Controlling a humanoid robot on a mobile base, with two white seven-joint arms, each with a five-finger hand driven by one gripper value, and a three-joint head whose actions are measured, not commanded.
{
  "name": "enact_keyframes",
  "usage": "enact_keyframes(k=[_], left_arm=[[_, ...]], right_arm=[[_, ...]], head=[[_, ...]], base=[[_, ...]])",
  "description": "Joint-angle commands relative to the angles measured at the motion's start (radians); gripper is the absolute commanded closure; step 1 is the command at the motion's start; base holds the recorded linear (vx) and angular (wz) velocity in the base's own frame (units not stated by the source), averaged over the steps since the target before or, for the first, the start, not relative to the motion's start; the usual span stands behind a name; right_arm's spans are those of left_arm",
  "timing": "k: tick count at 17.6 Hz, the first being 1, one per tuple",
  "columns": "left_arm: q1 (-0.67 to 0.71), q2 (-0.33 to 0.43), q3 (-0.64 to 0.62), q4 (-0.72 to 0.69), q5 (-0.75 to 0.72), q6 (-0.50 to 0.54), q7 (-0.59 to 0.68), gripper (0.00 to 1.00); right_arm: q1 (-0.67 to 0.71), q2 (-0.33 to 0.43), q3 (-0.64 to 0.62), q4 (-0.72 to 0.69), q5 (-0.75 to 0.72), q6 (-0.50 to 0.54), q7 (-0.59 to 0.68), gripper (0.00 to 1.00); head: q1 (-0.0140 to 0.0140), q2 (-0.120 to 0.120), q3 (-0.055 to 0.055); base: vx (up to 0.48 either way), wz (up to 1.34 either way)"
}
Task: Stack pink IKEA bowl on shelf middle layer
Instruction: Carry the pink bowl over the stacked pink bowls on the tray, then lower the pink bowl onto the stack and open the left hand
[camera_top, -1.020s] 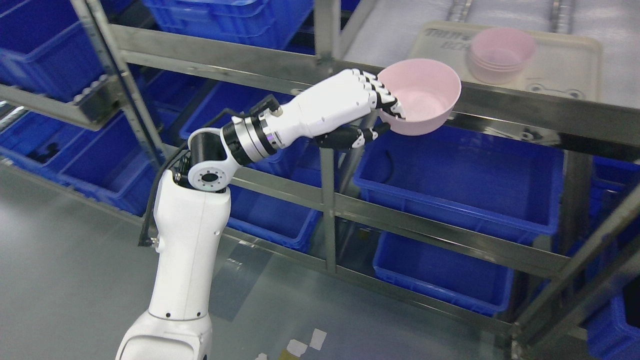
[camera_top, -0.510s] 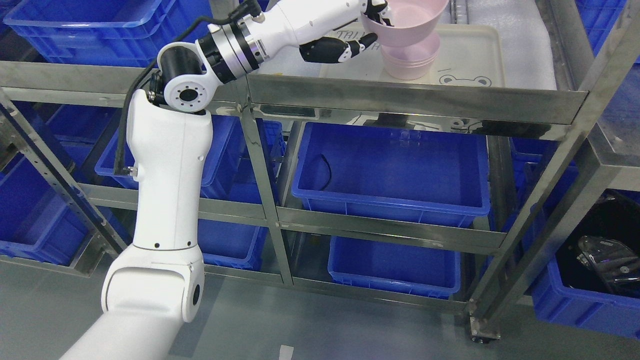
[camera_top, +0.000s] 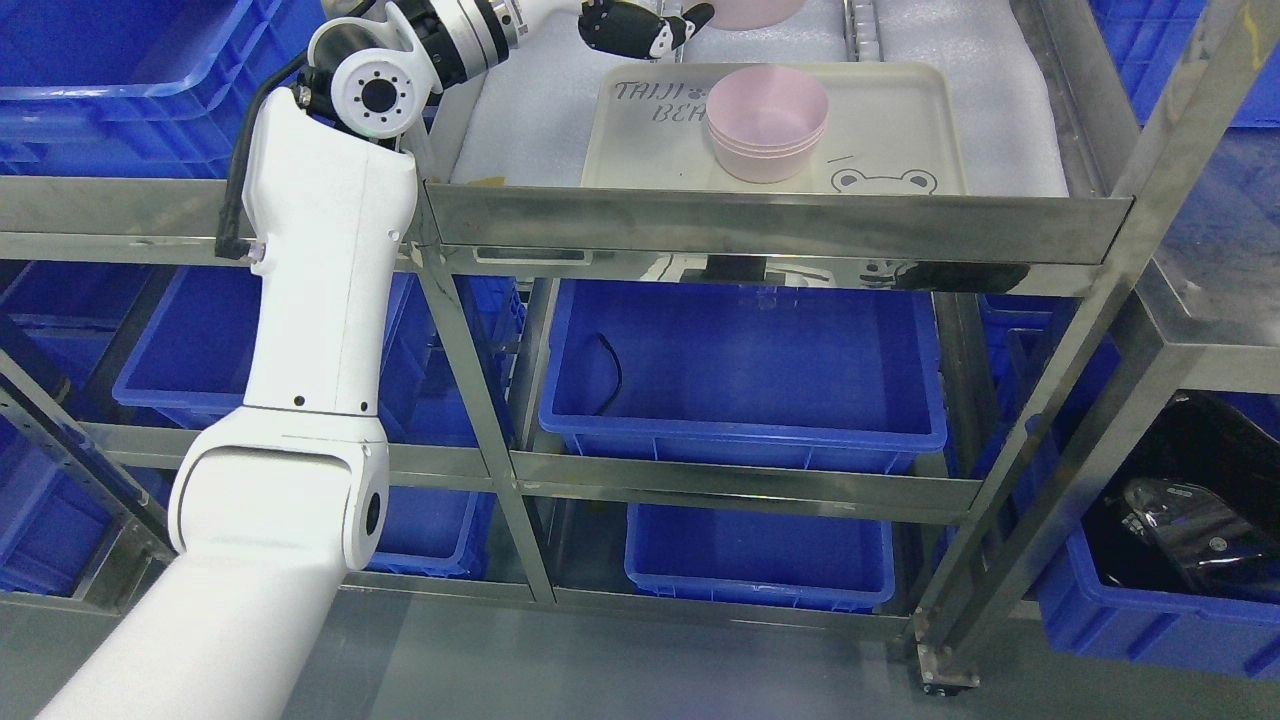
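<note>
Head view is showing the left arm (camera_top: 330, 300) rising from the lower left of the frame and bending at the elbow toward the top edge, where the left hand (camera_top: 640, 25) is mostly cropped; only dark thumb and finger segments are visible at top centre. Directly right of them a sliver of the pink bowl (camera_top: 745, 12) is showing against the top edge, so the hand appears to be gripping it, though how far the fingers are closing cannot be confirmed because the contact is out of frame. The held bowl is hanging above and slightly left of the stack of pink bowls (camera_top: 768, 120), which is sitting on the cream tray (camera_top: 900, 130) on the steel shelf (camera_top: 780, 225), upper centre of the frame. Bowl and stack are clearly apart. Judged from this, the step in hand is alignment before lowering. To do it well, the operator should be centring the held bowl over the stack rim, keeping it level and mouth up, then descending vertically so it nests without tipping the stack or pushing it along the tray. The fingers should be opening only once the bowl is seated. Blue bins (camera_top: 740, 370) are occupying the lower levels, centre to right. The right arm is not showing.
</note>
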Motion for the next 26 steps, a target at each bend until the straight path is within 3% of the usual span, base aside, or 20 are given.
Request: enact_keyframes(k=[1,7,12,17,24,26], left_arm=[[-0.05,-0.026,-0.215,0.285,-0.022,0.026,0.043,0.98],[-0.031,-0.018,-0.327,0.149,-0.082,0.023,0.048,0.98],[-0.024,0.123,-0.275,-0.078,-0.085,0.066,0.025,0.98],[0.145,0.049,-0.243,-0.241,-0.081,0.039,-0.055,0.97],[0.133,0.05,-0.235,-0.219,-0.157,0.045,-0.043,0.97],[0.131,0.065,-0.23,-0.218,-0.162,0.049,-0.043,0.93]], right_arm=[[0.015,-0.017,0.0,-0.017,0.0,0.0,-0.001,0.0],[0.015,-0.017,0.0,-0.017,0.0,0.0,-0.001,0.0],[0.015,-0.017,0.0,-0.017,0.0,0.0,-0.001,0.0],[0.015,-0.017,0.0,-0.017,0.0,0.0,-0.001,0.0],[0.015,-0.017,0.0,-0.017,0.001,0.0,-0.001,0.0],[0.015,-0.017,0.0,-0.017,0.0,0.0,-0.001,0.0]], head=[[0.0,0.0,0.0],[0.0,0.0,0.0],[0.0,0.0,0.0],[0.0,0.0,0.0],[0.0,0.0,0.0],[0.0,0.0,0.0]], base=[[0.099,-0.06],[0.115,-0.06],[0.042,-0.02],[0.002,0.0],[0.001,0.0],[0.0,0.0]])
